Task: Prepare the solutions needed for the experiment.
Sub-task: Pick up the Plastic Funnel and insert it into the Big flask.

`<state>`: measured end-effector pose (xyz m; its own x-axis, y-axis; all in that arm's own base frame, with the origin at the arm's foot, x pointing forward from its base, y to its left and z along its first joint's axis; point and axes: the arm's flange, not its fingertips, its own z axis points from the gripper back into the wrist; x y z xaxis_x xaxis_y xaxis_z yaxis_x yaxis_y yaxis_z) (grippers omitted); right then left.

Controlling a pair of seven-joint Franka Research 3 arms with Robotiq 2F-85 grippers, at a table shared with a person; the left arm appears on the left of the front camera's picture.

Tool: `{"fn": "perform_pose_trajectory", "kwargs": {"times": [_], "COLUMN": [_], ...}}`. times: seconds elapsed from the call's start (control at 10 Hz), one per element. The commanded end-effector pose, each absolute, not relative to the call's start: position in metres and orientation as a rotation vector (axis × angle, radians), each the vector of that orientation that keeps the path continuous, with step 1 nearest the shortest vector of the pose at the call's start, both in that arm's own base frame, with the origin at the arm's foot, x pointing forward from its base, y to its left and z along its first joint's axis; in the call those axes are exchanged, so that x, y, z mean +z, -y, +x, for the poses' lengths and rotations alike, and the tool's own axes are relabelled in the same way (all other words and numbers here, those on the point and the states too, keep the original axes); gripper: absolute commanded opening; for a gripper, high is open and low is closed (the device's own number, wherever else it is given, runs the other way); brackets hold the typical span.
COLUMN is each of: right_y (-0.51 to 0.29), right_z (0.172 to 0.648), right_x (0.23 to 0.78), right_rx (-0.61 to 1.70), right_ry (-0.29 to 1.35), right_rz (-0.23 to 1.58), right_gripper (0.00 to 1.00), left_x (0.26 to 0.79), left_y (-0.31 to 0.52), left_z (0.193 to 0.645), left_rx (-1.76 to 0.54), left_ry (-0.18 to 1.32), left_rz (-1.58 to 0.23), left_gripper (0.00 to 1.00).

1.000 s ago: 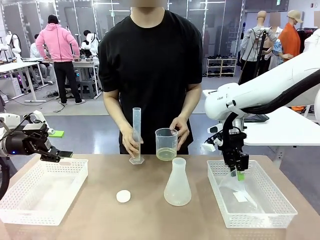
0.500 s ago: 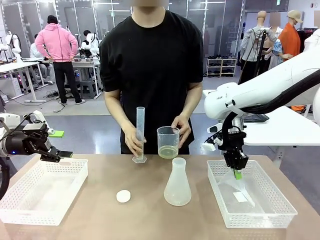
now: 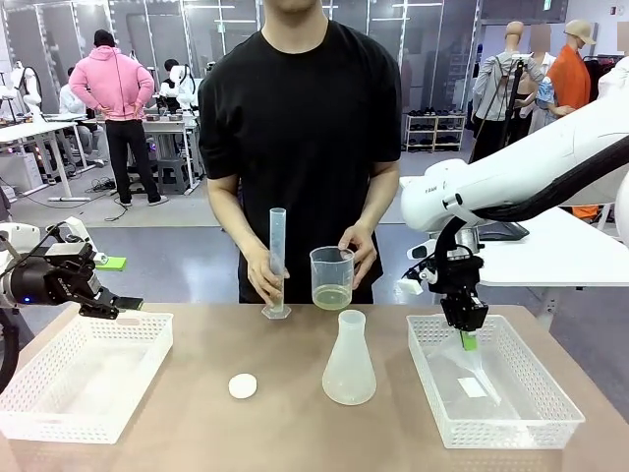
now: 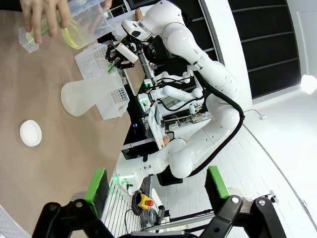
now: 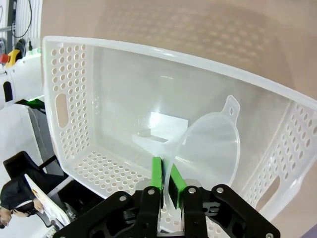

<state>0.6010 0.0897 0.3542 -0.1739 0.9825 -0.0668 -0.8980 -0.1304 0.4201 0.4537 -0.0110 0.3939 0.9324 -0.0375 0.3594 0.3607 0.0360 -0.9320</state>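
1. The solutions (image 3: 331, 296), a shallow pale yellow layer, lie in the bottom of a beaker (image 3: 331, 267) that the person's hand (image 3: 360, 256) holds at the table's far edge, likely ready to pour.
2. At its 9 o'clock, another hand (image 3: 261, 280) steadies an upright graduated cylinder (image 3: 277, 241). An empty flask (image 3: 349, 364) stands at 6 o'clock.
3. At 3 o'clock, the right gripper (image 3: 470, 339) pinches the rim of a funnel (image 5: 213, 148) inside a basket (image 3: 511, 433), probably to fetch it for pouring.
4. Far out at 9 o'clock, the left gripper (image 3: 120, 306) hangs with jaws spread, holding nothing.

No text can be read for sure. A small dark mark sits on the right arm (image 3: 442, 200), at three o'clock in the front view, too small to make out.
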Motion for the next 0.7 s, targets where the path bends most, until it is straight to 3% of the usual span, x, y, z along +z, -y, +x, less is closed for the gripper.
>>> {"fn": "perform_pose_trajectory", "kwargs": {"times": [0.0, 0.3, 0.6], "right_y": [-0.095, -0.108, -0.124], "right_z": [0.588, 0.561, 0.525], "right_x": [0.377, 0.434, 0.5], "right_rx": [1.617, 1.513, 1.46], "right_ry": [-0.37, -0.249, -0.01], "right_rz": [0.18, 0.058, -0.144], "right_gripper": [0.0, 0.0, 0.0], "left_x": [0.397, 0.397, 0.397], "left_y": [0.012, 0.012, 0.012], "left_z": [0.454, 0.454, 0.454], "left_rx": [-0.313, -0.313, -0.313], "left_ry": [0.273, 0.273, 0.273], "left_rz": [-1.498, -1.498, -1.498], "left_gripper": [1.0, 1.0, 1.0]}}
